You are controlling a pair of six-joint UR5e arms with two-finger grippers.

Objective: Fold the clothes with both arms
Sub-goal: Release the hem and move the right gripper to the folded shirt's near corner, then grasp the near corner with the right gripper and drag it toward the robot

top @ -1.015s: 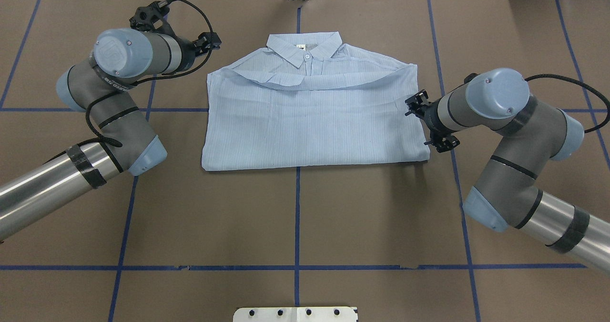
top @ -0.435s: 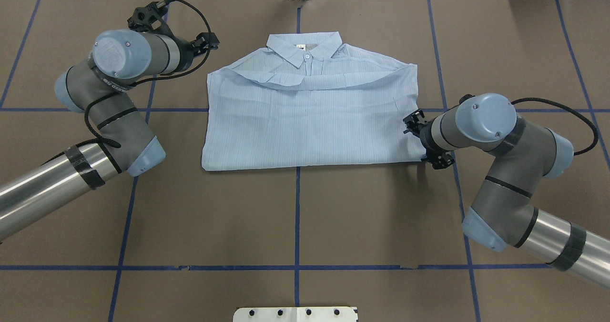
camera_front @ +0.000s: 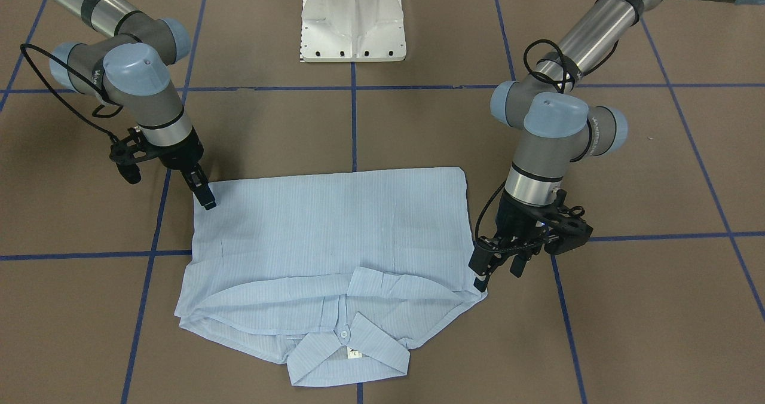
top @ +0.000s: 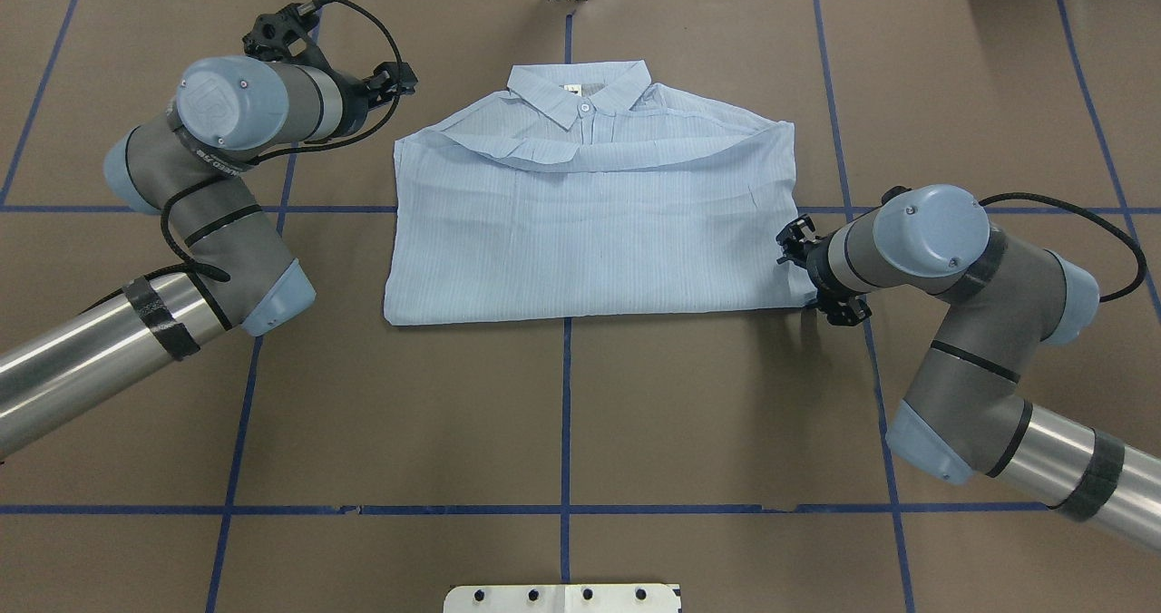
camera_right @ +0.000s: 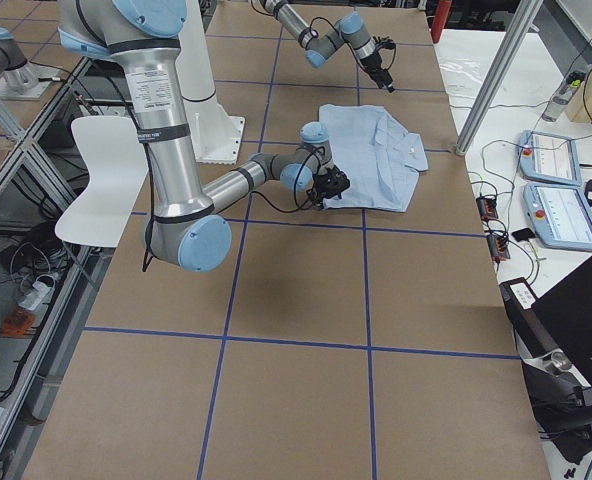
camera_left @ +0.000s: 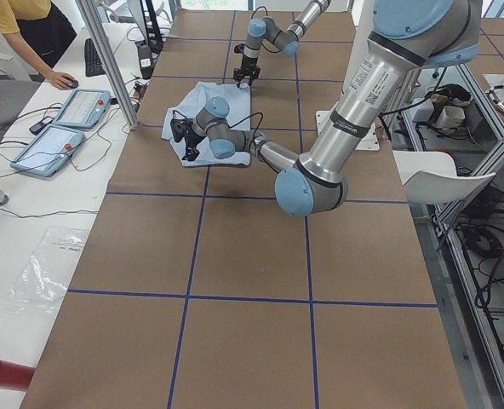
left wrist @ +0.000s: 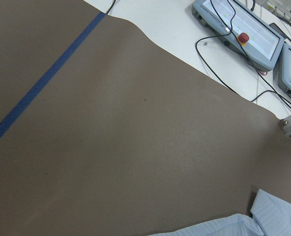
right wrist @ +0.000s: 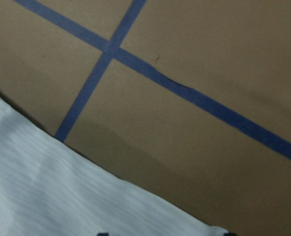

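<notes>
Plainly soft and light, the shirt (camera_front: 329, 230) needs corner pinches; our left hand (camera_front: 497, 271) hangs open, empty; the right hand (camera_front: 206, 198) is not yet closed.

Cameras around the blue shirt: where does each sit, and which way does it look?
Front-facing: across the table, facing the robot; light blue striped button-up shirt, grey metal left arm, grey metal right arm, white pedestal base.
Overhead: behind the robot, looking down; both arms.
Exterior left: table's end; left arm near.
Exterior right: other end; right arm near.
Left wrist: down at brown table cover, shirt collar; no robot.
Right wrist: close on shirt edge, blue tape cross; no arm.
Shared: front-facing and overhead show the whole shirt.
</notes>
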